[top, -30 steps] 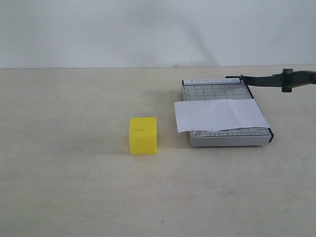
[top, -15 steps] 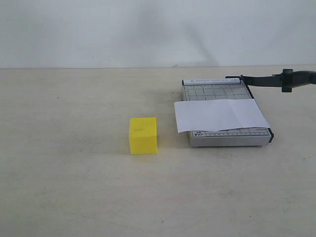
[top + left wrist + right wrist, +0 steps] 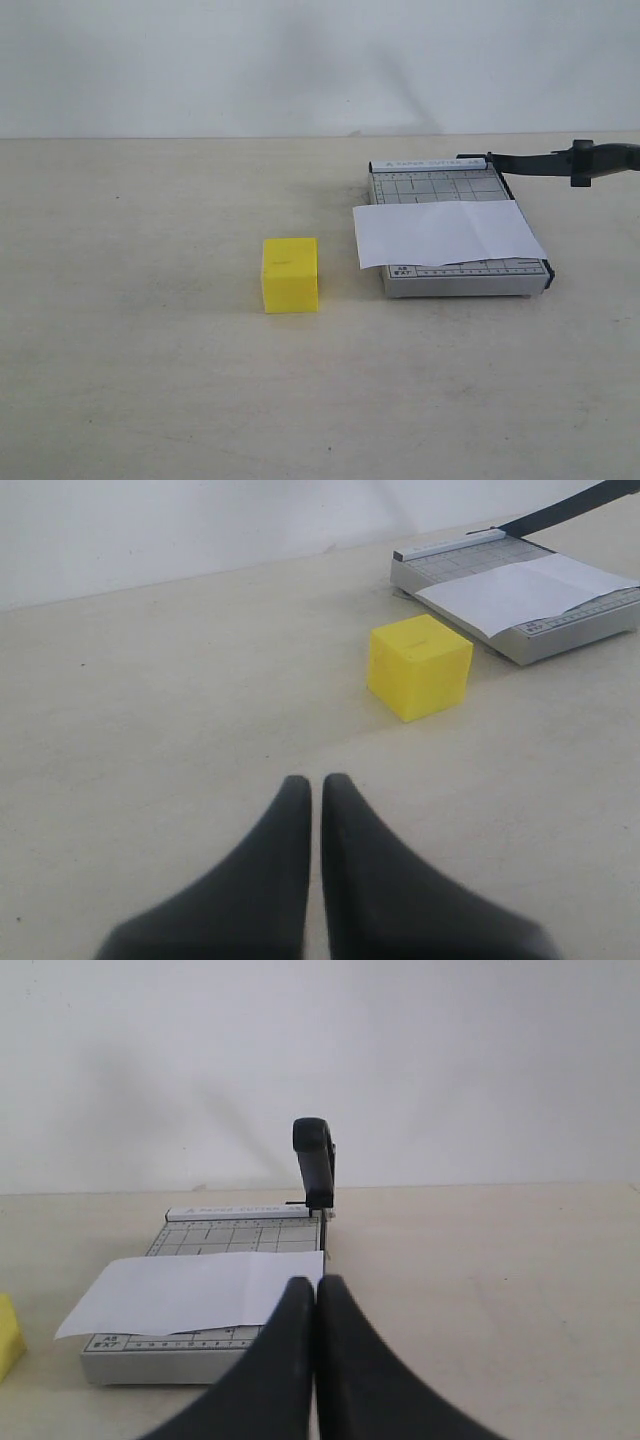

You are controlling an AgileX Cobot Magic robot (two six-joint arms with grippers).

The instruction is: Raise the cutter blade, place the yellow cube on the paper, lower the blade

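Note:
The yellow cube [image 3: 290, 274] [image 3: 419, 667] stands on the table left of the grey trimmer board [image 3: 440, 190] [image 3: 240, 1235]. The white paper [image 3: 445, 233] [image 3: 190, 1292] lies across the board, overhanging its left side. The cutter blade [image 3: 560, 162] [image 3: 315, 1160] is lifted, its black handle out past the board's far right corner. Neither gripper shows in the exterior view. My left gripper [image 3: 311, 782] is shut and empty, well short of the cube. My right gripper [image 3: 316, 1283] is shut and empty, in front of the board's near edge. A sliver of the cube [image 3: 6, 1335] shows in the right wrist view.
The beige table [image 3: 150, 380] runs back to a plain white wall [image 3: 200, 60]. Nothing else stands on it.

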